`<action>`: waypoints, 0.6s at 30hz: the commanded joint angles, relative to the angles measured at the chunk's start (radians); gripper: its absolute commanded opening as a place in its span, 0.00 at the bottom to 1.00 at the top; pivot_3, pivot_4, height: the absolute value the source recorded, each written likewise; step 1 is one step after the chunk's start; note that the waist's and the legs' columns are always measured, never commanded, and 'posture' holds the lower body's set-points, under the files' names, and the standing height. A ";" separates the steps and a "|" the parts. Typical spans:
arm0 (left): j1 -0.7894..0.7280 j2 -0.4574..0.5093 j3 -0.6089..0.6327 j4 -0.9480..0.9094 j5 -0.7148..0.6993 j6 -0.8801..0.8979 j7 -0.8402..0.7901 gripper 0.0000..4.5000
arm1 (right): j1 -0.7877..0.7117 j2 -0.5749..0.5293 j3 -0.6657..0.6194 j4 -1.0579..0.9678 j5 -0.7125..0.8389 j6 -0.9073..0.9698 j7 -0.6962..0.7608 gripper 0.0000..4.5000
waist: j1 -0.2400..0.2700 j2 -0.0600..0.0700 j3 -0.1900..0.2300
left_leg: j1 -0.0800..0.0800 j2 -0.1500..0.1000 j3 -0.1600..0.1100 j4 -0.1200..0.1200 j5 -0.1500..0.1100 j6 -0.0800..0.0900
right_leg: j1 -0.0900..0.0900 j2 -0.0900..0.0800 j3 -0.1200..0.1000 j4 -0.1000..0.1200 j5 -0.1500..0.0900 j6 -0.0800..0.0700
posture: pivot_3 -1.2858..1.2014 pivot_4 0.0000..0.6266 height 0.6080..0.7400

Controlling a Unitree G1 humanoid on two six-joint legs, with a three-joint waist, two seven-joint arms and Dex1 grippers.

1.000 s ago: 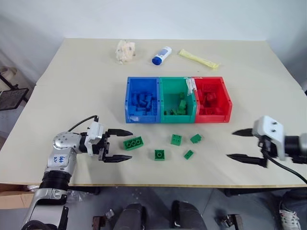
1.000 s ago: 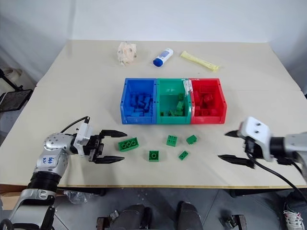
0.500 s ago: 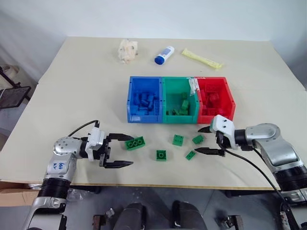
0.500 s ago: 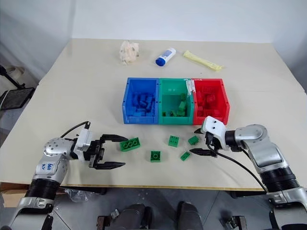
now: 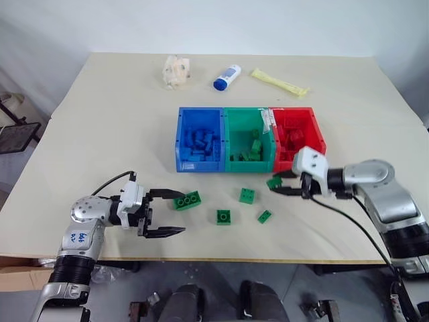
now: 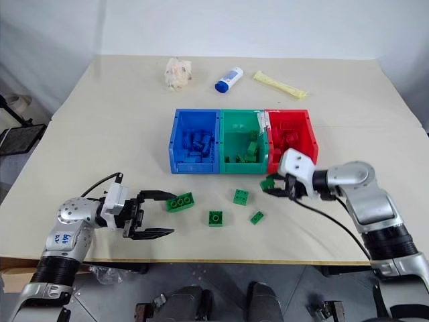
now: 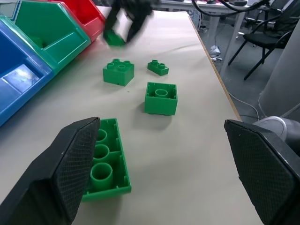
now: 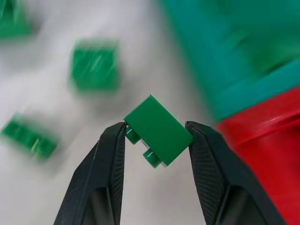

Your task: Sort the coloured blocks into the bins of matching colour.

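The green brick [image 8: 158,131] is smooth, shiny plastic. The bins [image 5: 199,114] are shiny plastic too. The black fingers [image 7: 75,164] have rough, bumpy pads. The table [image 5: 100,121] looks flat and matt.

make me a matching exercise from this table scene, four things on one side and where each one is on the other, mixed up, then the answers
Things:
1. long green brick
2. white-and-blue bottle
3. small green brick
4. crumpled wrapper

Places:
A. between the fingers of the right pincer
B. far side of the table, left of the bottle
C. on the table beside the open left pincer
D. far side of the table, beyond the green bin

Pairs: 1-C, 2-D, 3-A, 4-B
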 commanded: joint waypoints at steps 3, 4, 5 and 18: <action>-0.037 -0.006 0.008 0.009 -0.008 -0.013 0.005 1.00 | -0.212 0.155 -0.078 0.103 0.039 -0.013 -0.141 0.36 | -0.019 0.000 0.000 | 0.000 0.000 0.001 0.000 0.000 0.000 | -0.001 0.000 0.000 0.001 0.000 0.000 | 0.52 0.24 1.00; -0.045 -0.009 0.006 0.014 -0.006 -0.014 0.005 1.00 | -0.234 0.178 -0.076 0.136 0.030 -0.031 -0.153 0.43 | -0.020 0.000 0.000 | 0.000 0.000 0.001 -0.001 0.000 -0.001 | -0.002 0.001 0.000 0.003 0.000 -0.001 | 0.52 0.24 1.00; -0.052 -0.011 0.004 0.019 -0.004 -0.015 0.005 1.00 | -0.246 0.187 -0.069 0.157 0.022 -0.035 -0.153 0.52 | -0.019 0.000 0.000 | 0.000 0.000 0.000 -0.001 0.000 -0.001 | -0.002 0.001 0.000 0.004 0.000 -0.001 | 0.52 0.24 1.00; -0.095 -0.010 0.003 0.065 -0.001 -0.028 -0.008 1.00 | -0.081 0.034 -0.100 0.016 0.082 -0.014 0.019 1.00 | -0.019 0.000 0.000 | -0.005 -0.005 0.000 -0.001 0.000 0.003 | -0.009 0.000 -0.004 0.010 0.000 -0.001 | 0.52 0.24 1.00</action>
